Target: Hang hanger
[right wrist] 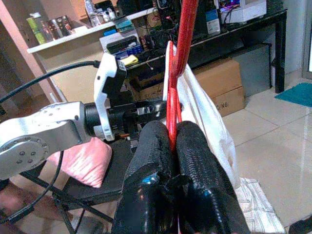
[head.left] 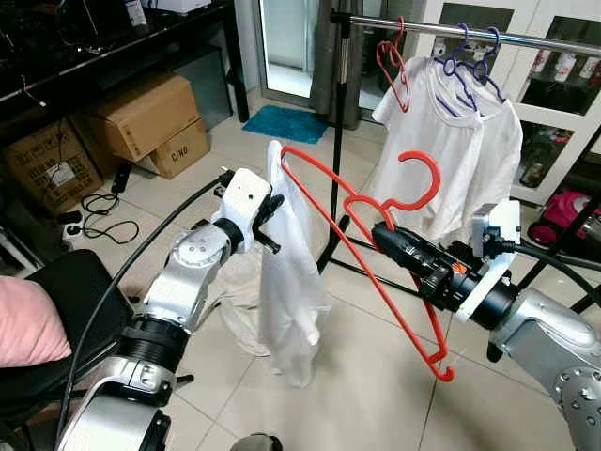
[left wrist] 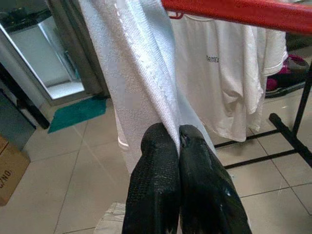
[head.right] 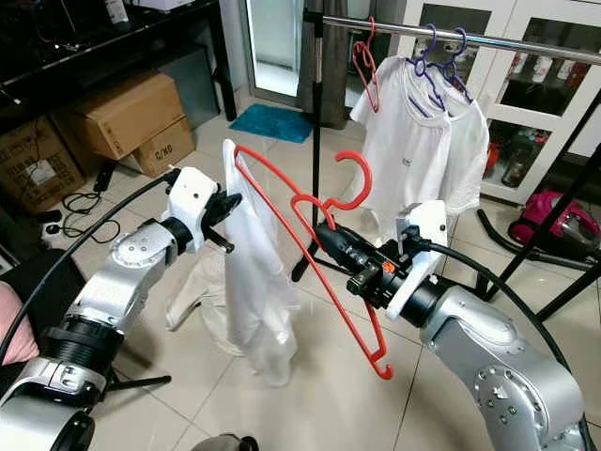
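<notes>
Midway through the hanging job: the right gripper is clamped tight on a red hanger held low in front of the rail, while the left gripper pinches a white shirt draped over the hanger's far arm; the hook has yet to reach the rail, where open bar remains between the red hanger and the upright, shirts crowding the other side

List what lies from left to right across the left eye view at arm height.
Pink cushion → left hand → white garment draped on the hanger → red plastic hanger → right hand → magenta appliance on the floor.
</notes>
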